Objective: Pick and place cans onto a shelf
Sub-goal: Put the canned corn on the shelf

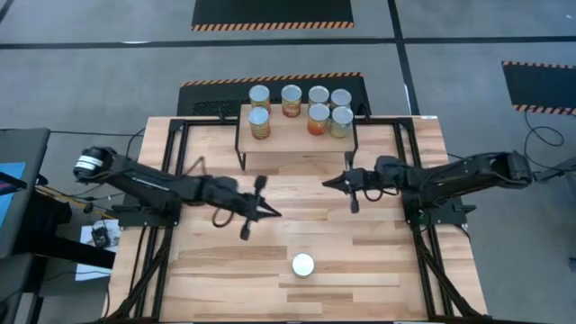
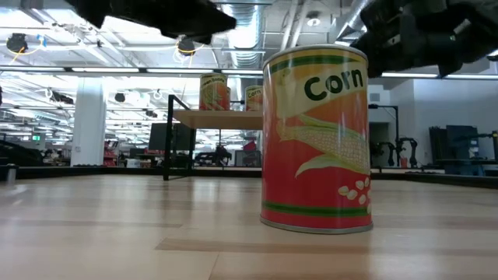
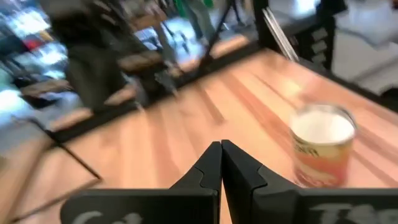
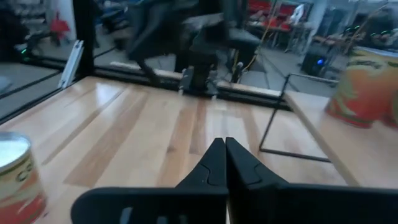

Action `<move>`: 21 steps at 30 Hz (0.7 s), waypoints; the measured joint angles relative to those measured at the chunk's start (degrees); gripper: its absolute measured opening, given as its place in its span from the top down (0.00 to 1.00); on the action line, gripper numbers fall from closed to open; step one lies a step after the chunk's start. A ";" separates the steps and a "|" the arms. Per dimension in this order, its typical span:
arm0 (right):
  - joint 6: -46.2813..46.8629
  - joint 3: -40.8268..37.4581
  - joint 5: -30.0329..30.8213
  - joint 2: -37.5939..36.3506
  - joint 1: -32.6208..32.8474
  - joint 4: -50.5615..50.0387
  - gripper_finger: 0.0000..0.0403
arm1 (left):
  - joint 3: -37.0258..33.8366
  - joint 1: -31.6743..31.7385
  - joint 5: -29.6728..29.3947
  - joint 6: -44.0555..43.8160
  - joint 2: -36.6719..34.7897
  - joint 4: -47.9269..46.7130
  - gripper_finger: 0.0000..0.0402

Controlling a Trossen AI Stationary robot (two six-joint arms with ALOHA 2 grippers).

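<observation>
One desk (image 1: pixel 378 225) of light wooden slats carries everything, with two dark arms reaching in over it from its left and right edges. One shelf (image 1: pixel 288 135), a small light-wood board on thin black legs, stands against the middle of the desk's far edge.

Eight cans are in view from above. Seven cans stand upright on the shelf: four in the back row (image 1: pixel 260 94) (image 1: pixel 291 98) (image 1: pixel 319 95) (image 1: pixel 340 98) and three in the front row (image 1: pixel 259 121) (image 1: pixel 318 117) (image 1: pixel 341 120). The two at the left end sit slightly apart from the five grouped toward the right end. The eighth can (image 1: pixel 302 265) stands alone and upright on the desk near the middle of its near edge, well apart from the shelf and from both arms; the low view shows its label (image 2: pixel 317 140), red and orange with a corn picture and the word "Corn".

Two grippers hang above the middle of the desk, between the shelf and the lone can. The left gripper (image 1: pixel 270 212) points toward the desk's right edge, and its fingers (image 3: pixel 208 171) are pressed together on nothing. The right gripper (image 1: pixel 328 183) points toward the left edge, just in front of the shelf's right legs, and its fingers (image 4: pixel 214 163) likewise meet with nothing between them.
</observation>
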 joint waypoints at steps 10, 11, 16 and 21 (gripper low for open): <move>2.80 -2.59 -0.62 0.03 -1.86 2.09 0.99 | 13.87 -9.66 0.18 -0.53 17.48 -7.85 0.97; 2.93 -2.59 -0.63 0.04 -1.74 2.08 0.99 | 15.03 -10.61 0.18 -0.53 18.93 -7.90 0.96; 4.24 -2.59 -0.27 0.03 -1.49 2.04 0.97 | 21.07 -15.22 -1.12 -0.74 25.54 -11.11 0.88; 5.74 -2.59 -0.14 0.05 -0.21 1.63 0.99 | 24.90 -19.27 -9.51 -1.42 29.15 -13.12 0.81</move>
